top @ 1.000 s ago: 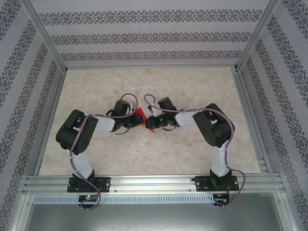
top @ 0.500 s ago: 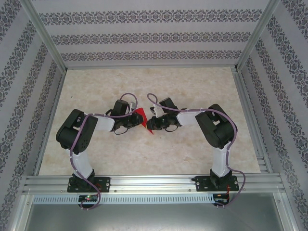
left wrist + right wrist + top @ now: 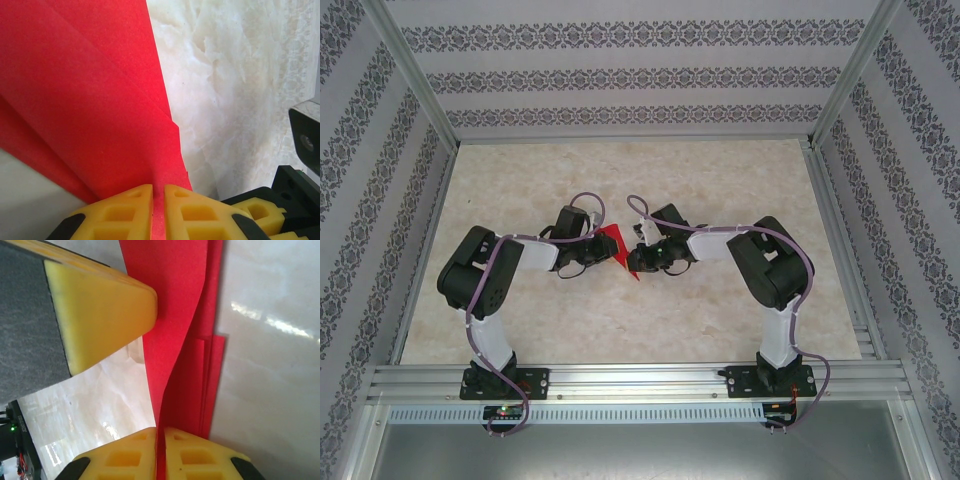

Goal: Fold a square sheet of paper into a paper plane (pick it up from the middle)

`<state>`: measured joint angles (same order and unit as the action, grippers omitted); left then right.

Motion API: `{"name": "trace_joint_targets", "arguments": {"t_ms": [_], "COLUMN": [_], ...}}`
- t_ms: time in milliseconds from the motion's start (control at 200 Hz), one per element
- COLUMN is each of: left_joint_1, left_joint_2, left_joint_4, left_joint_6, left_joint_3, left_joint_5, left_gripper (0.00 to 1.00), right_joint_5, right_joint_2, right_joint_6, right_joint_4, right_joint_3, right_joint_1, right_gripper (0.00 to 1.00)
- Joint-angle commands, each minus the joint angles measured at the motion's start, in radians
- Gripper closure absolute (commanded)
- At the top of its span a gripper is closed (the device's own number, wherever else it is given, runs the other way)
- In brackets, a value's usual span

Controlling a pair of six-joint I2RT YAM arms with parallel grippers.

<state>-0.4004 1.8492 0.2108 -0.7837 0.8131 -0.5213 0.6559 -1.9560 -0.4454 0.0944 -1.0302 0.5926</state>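
the pale marbled table (image 3: 620, 330) is lying inside a booth of patterned walls, and the two arms are bending inward over its middle, the left arm (image 3: 485, 280) reaching from the left and the right arm (image 3: 770, 270) from the right, their wrists nearly meeting. between them the red paper (image 3: 617, 243) is sitting over the table's centre, folded into overlapping creased layers, with a narrow point showing toward the near side. the left gripper (image 3: 158, 197) is clenching one edge of the paper, its yellow fingers (image 3: 120, 212) pressing together with only the thin red sheet between them. the right gripper (image 3: 160, 440) is pinching the opposite edge the same way, grasping the layered paper tightly
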Motion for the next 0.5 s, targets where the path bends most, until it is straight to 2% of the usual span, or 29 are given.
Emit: {"name": "trace_joint_targets", "arguments": {"t_ms": [0, 300, 495], "left_joint_1": [0.011, 0.012, 0.012], "left_joint_2": [0.062, 0.078, 0.097], "left_joint_4": [-0.059, -0.144, -0.194], "left_joint_6": [0.001, -0.003, -0.012], "left_joint_3": [0.015, 0.053, 0.08], "left_joint_5": [0.076, 0.096, 0.108], "left_gripper": [0.85, 0.85, 0.86], "right_joint_5": [-0.022, -0.03, -0.037], "right_joint_2": [0.034, 0.021, 0.064], "right_joint_6": [0.019, 0.036, 0.074], "right_joint_4": [0.081, 0.093, 0.114], "right_joint_3": [-0.017, 0.001, -0.01], "right_joint_1": [-0.014, -0.027, -0.019], "right_gripper": [0.87, 0.96, 0.83]}}
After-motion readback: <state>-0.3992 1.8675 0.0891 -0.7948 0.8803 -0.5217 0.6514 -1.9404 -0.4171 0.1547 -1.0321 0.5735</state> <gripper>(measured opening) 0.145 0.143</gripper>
